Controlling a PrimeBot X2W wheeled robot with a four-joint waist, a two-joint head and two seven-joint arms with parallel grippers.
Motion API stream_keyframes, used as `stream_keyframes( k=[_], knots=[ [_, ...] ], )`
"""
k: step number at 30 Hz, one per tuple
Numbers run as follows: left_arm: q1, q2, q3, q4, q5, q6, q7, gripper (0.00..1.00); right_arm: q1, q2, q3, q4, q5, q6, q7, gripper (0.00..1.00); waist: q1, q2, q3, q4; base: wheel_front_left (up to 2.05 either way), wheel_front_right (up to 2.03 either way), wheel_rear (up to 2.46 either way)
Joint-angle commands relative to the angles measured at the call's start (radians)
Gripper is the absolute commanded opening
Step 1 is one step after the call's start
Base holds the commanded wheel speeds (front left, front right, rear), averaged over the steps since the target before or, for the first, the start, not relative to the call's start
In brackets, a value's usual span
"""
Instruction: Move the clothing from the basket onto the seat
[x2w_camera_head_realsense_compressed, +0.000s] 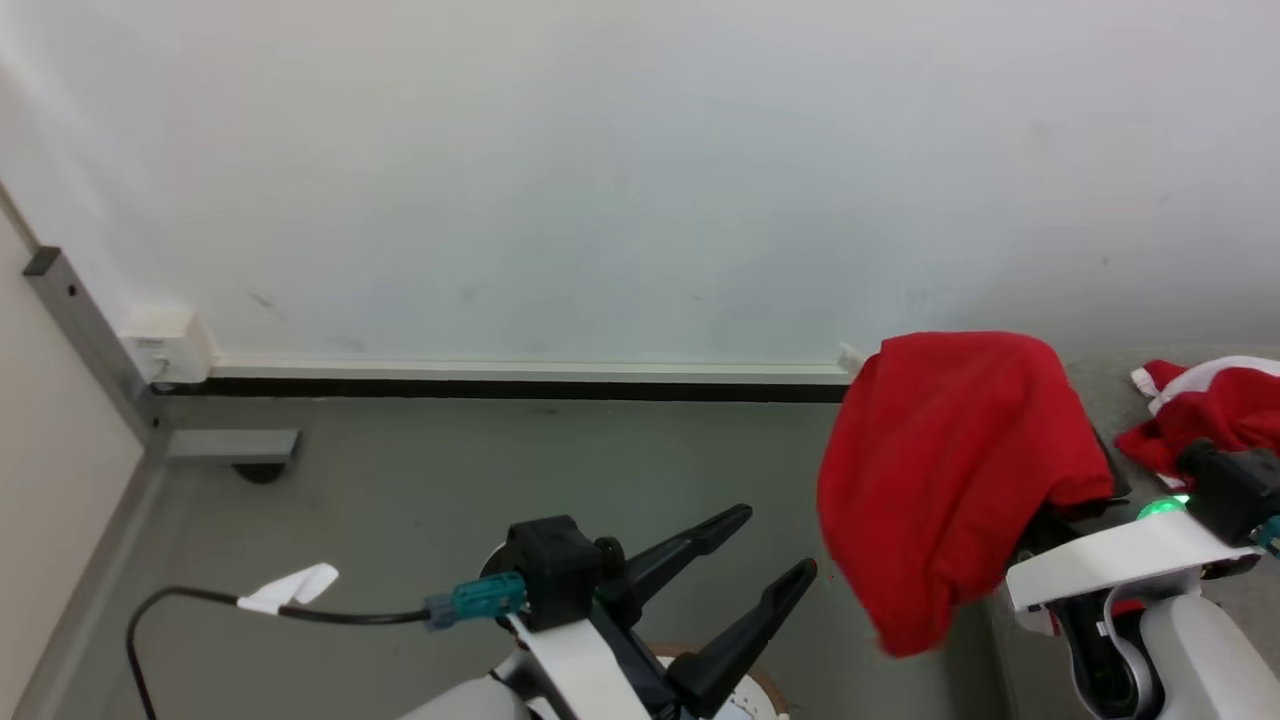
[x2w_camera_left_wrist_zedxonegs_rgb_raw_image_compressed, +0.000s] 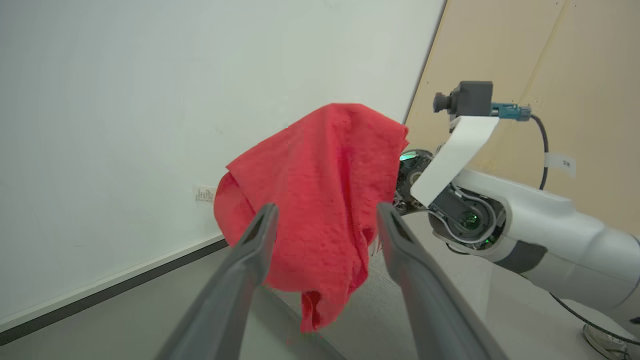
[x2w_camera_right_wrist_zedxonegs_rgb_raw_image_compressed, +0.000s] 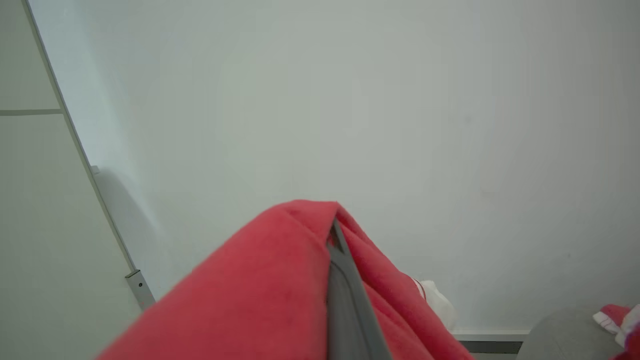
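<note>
A plain white wall (x2w_camera_head_realsense_compressed: 600, 150) and a grey floor (x2w_camera_head_realsense_compressed: 400, 480) take up most of the head view. At its lower right is the rounded edge of a large light grey upholstered seat (x2w_camera_head_realsense_compressed: 1100, 385).

Just off the seat's left edge, a soft bright red garment (x2w_camera_head_realsense_compressed: 940, 480) hangs over the floor, draped like a hood over the right gripper (x2w_camera_right_wrist_zedxonegs_rgb_raw_image_compressed: 332, 227). In the head view the cloth hides that gripper's fingers. The right wrist view shows one dark finger (x2w_camera_right_wrist_zedxonegs_rgb_raw_image_compressed: 345, 300) running up to a fold where the fabric tucks in at its tip, so the jaws look closed on the red garment. The left wrist view adds the far side: the cloth hanging loose below the grip, with the right arm's pale forearm (x2w_camera_left_wrist_zedxonegs_rgb_raw_image_compressed: 540, 225) behind it.

A second red-and-white garment (x2w_camera_head_realsense_compressed: 1215, 405) lies crumpled on the seat, further right. Left of the seat and well apart from it, the left gripper (x2w_camera_head_realsense_compressed: 772, 545) is spread wide and holds nothing. Just below that gripper in the head view is a sliver of a white basket with a brown rim (x2w_camera_head_realsense_compressed: 768, 688).
</note>
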Motion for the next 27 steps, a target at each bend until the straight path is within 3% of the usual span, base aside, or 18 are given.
stream_keyframes(
  k=[1, 10, 17, 27],
  knots=[
    [0.011, 0.007, -0.001, -0.001, 0.015, 0.003, -0.009, 1.00, 0.020, -0.004, -0.026, -0.041, -0.024, -0.002, 0.016, 0.00, 0.0000, -0.0001, 0.017, -0.052, 0.00, 0.00, 0.00],
    [-0.003, 0.015, -0.002, 0.003, 0.044, 0.015, -0.034, 1.00, 0.128, 0.017, -0.124, -0.258, -0.136, -0.002, 0.141, 0.00, 0.0000, -0.0001, 0.070, -0.222, 0.00, 0.00, 0.00],
    [-0.021, 0.027, 0.006, 0.004, 0.066, 0.018, -0.047, 1.00, 0.195, 0.051, -0.148, -0.358, -0.173, -0.002, 0.184, 0.00, 0.0000, -0.0001, 0.125, -0.345, 0.00, 0.00, 0.00],
    [-0.039, 0.041, 0.003, 0.013, 0.113, 0.030, -0.064, 1.00, 0.216, 0.082, -0.159, -0.414, -0.186, -0.002, 0.171, 0.00, 0.0000, -0.0001, 0.172, -0.429, 0.00, 0.00, 0.00]
  ],
)
